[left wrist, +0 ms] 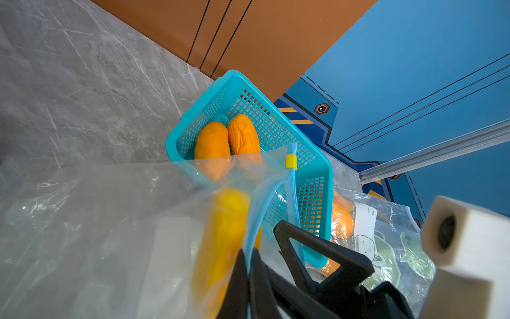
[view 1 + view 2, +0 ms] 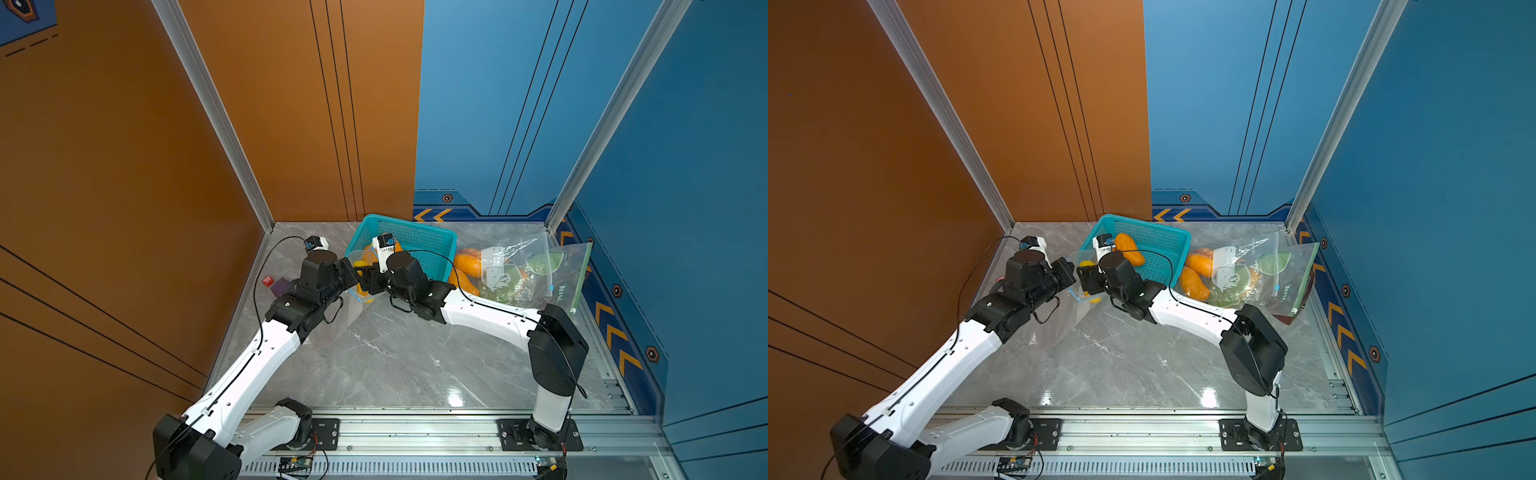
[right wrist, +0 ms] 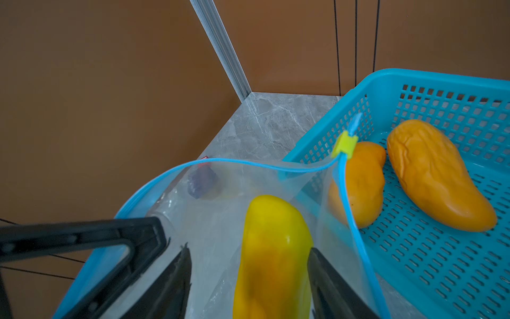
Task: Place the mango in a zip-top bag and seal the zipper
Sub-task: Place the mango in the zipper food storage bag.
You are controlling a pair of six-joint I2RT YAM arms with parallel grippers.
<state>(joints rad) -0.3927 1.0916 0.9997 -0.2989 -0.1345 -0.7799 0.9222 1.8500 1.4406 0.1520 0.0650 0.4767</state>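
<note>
Inside the open bag (image 3: 215, 215) sits the mango (image 3: 273, 243)

bright, even light from above; white glare on my table (image 2: 456, 400) by its front edge; the mango (image 1: 220, 243) smears soft near my wrist lens.

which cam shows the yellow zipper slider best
Right wrist view: the slider is large and sharp, at the end of the open zipper, in front of the basket rim. The left wrist view shows it smaller, against the basket. Both top views show it too small to pick out.
</note>
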